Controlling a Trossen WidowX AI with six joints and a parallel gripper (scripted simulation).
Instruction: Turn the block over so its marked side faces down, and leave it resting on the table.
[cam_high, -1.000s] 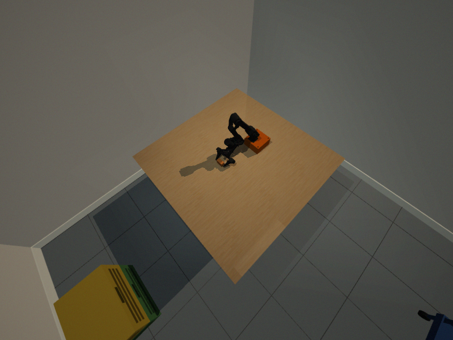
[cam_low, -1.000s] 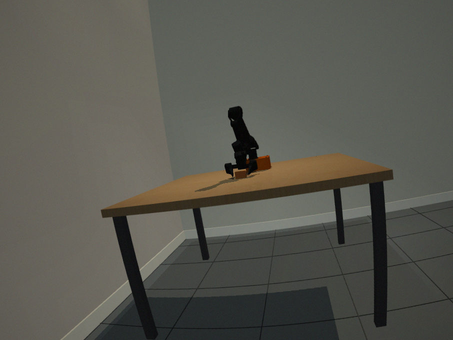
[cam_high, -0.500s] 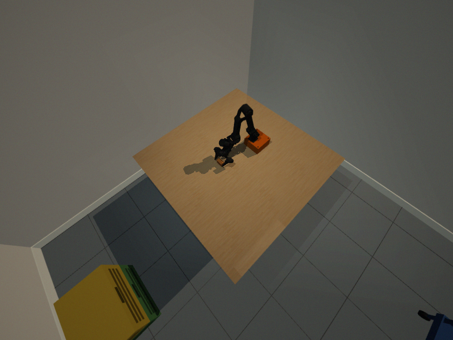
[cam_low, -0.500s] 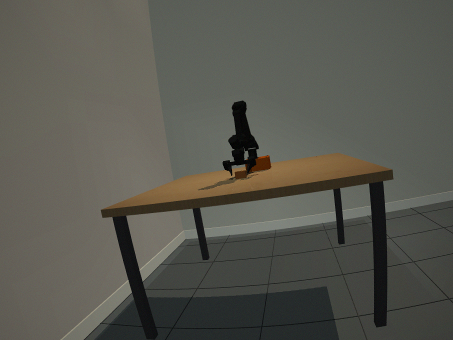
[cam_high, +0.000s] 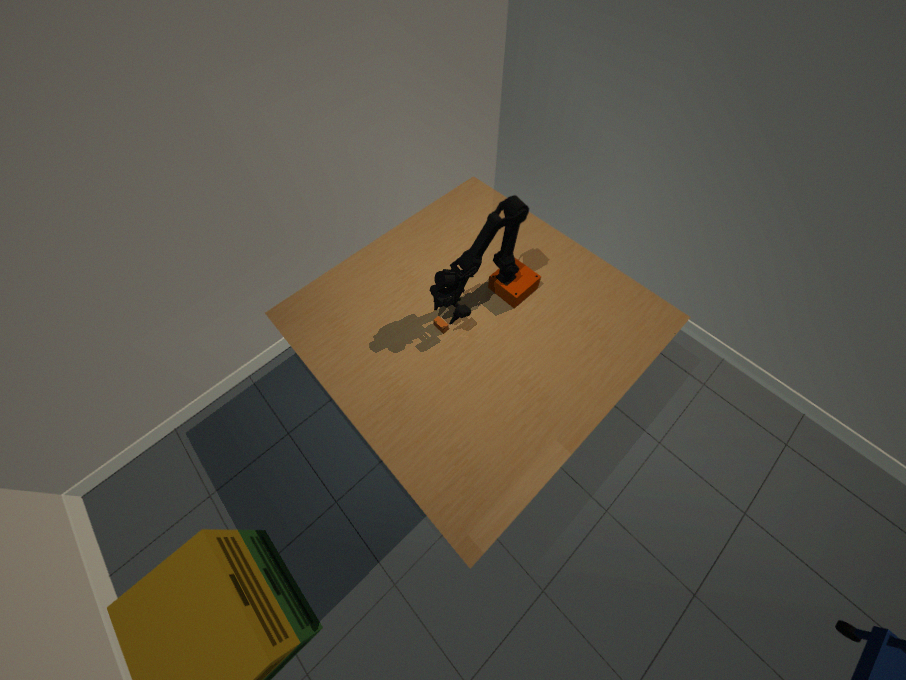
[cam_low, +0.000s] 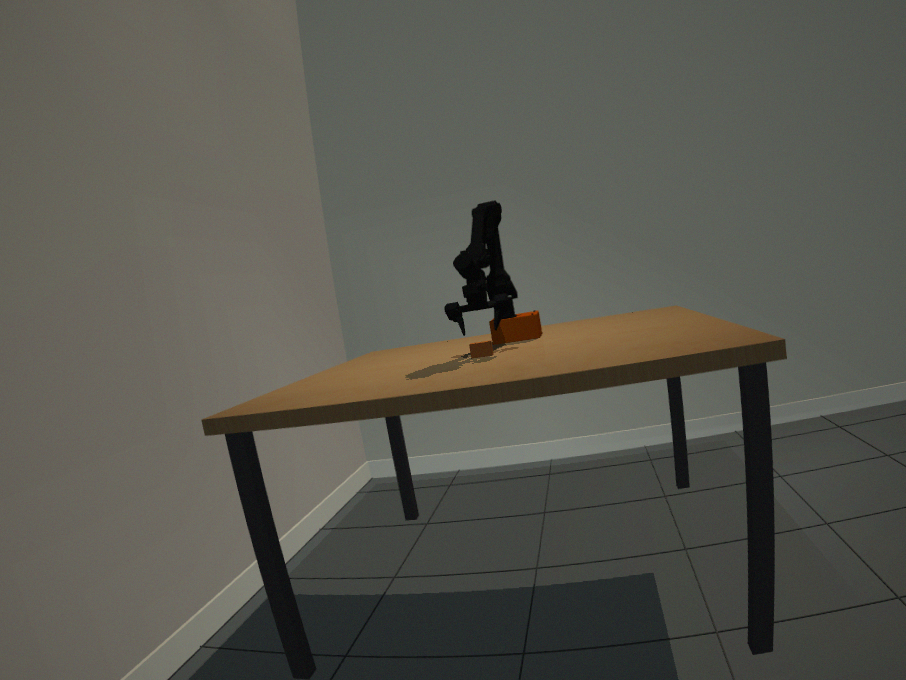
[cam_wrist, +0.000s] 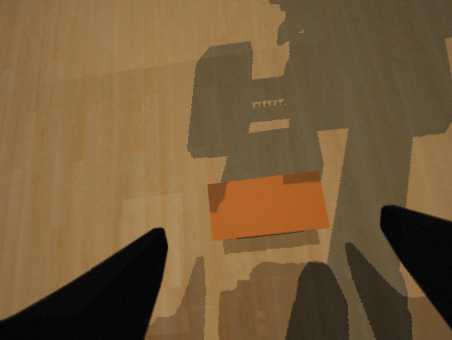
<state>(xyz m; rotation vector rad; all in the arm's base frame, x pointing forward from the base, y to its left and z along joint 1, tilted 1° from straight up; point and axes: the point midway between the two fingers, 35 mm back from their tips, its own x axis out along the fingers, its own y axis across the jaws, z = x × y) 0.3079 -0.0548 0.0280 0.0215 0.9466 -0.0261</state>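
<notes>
small orange rectangular block (cam_wrist: 268, 206) lying flat on the wooden table (cam_high: 512, 409), plain face up, near the middle | black parallel-jaw gripper (cam_low: 478, 320) above it; fingers spread wide, gripping nothing | orange robot base (cam_high: 514, 282) just beyond

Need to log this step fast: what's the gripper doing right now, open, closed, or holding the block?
Gripper: open wide, holding nothing; it hangs above the orange block, which lies on the table.
</notes>
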